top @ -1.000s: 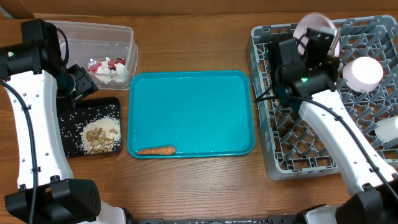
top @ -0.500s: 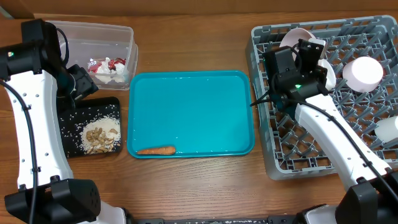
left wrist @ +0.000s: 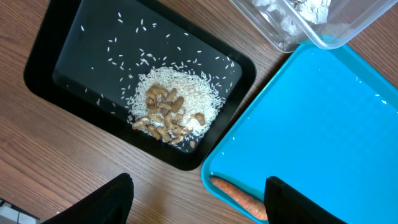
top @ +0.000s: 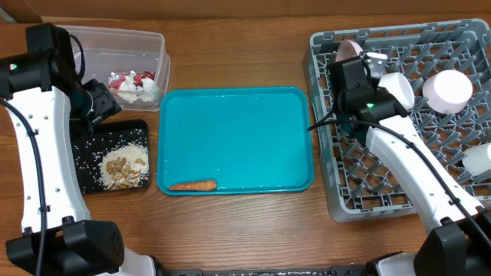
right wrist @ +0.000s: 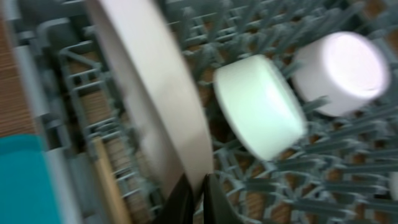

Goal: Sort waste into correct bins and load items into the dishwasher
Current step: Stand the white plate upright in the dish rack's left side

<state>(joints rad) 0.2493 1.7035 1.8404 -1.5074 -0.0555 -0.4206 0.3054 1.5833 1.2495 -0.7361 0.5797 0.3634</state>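
Over the last second the right arm has swung the plate [top: 349, 50] from the far middle of the dish rack [top: 360, 195] toward its far left corner and turned it on edge, so that from overhead only a narrow pale sliver shows where a broad disc showed before. In the right wrist view the right gripper [right wrist: 198, 196] is pinched tight on the lower rim of the plate, which stands nearly upright among the grey pegs, beside a white bowl [right wrist: 258, 112] and a second white bowl [right wrist: 342, 68] already lying in the rack. A thin light wooden stick, probably a chopstick [right wrist: 109, 180], lies in the lattice to the plate's left. The picture is blurred, so whether the plate's edge already sits between pegs cannot be told. It looks as though the plate is about to be slotted, with only the release left. The left arm has not moved in that time: the left gripper [left wrist: 199, 186] hangs wide open and empty above the far edge of the black tray [left wrist: 81, 56], where rice and nut scraps [left wrist: 171, 112] lie heaped. The snack wrapper [top: 132, 78] and crumpled paper [top: 142, 92] lie in the clear tub [top: 100, 42]. The carrot [top: 192, 185] lies alone at the near edge of the teal tray [top: 238, 130] on the counter [top: 245, 230] and appears to be the last waste to sort.
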